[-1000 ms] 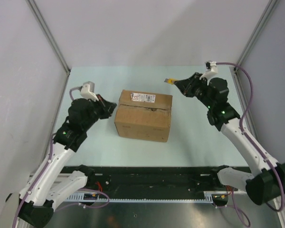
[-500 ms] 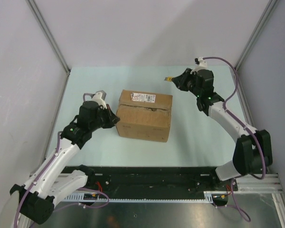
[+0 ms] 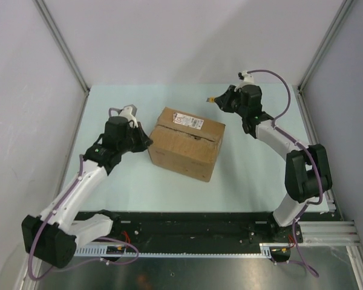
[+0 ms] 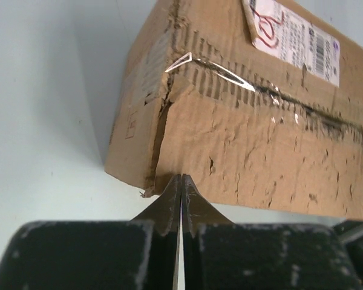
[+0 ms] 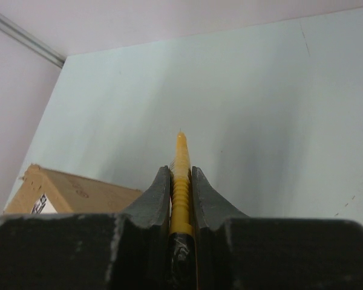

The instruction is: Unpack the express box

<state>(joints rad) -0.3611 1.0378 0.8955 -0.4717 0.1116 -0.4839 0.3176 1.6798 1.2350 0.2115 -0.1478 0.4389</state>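
Observation:
The express box (image 3: 186,142), a brown cardboard carton with a white label (image 3: 187,121), sits closed in the middle of the pale table, turned at an angle. Its taped top seam shows in the left wrist view (image 4: 272,96). My left gripper (image 3: 146,140) is shut and empty, its tips pressed against the box's left lower corner (image 4: 181,178). My right gripper (image 3: 222,99) is shut on a yellow utility knife (image 5: 180,175), held above the table behind the box's right corner. The knife tip (image 3: 212,100) points left.
Grey walls with metal posts (image 3: 63,45) enclose the pale green table (image 3: 139,103) on three sides. A black rail (image 3: 193,226) runs along the near edge between the arm bases.
The left gripper moved in and pushed the box's left side, turning the box clockwise. The right arm drew back and left with the knife.

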